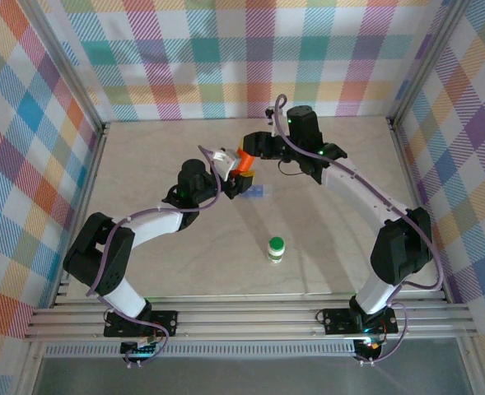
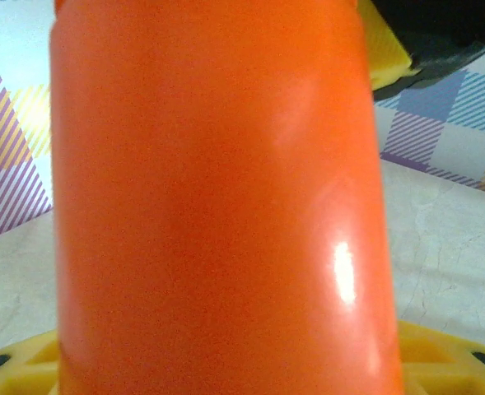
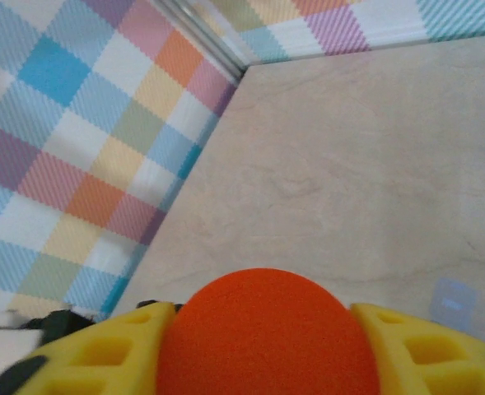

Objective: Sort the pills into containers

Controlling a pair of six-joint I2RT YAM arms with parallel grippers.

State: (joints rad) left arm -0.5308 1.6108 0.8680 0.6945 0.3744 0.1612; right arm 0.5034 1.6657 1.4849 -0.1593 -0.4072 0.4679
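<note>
Both left jaws and right jaws clamp the orange bottle [image 1: 244,160] above the worktop [image 1: 333,239]. We judge it rigid, light, slippery; our right jaws grip its rounded end.

The orange container [image 1: 244,159] is hanging tilted above the tabletop [image 1: 341,247], smooth and glossy – its rounded end [image 3: 267,329] is sitting between yellow jaws, and its side [image 2: 217,206] is looming close to the left wrist camera. A small green-capped bottle [image 1: 276,249] is standing upright, well apart, nearer the arm bases. A pale blue flat piece [image 1: 258,192] is lying near the orange container.
</note>
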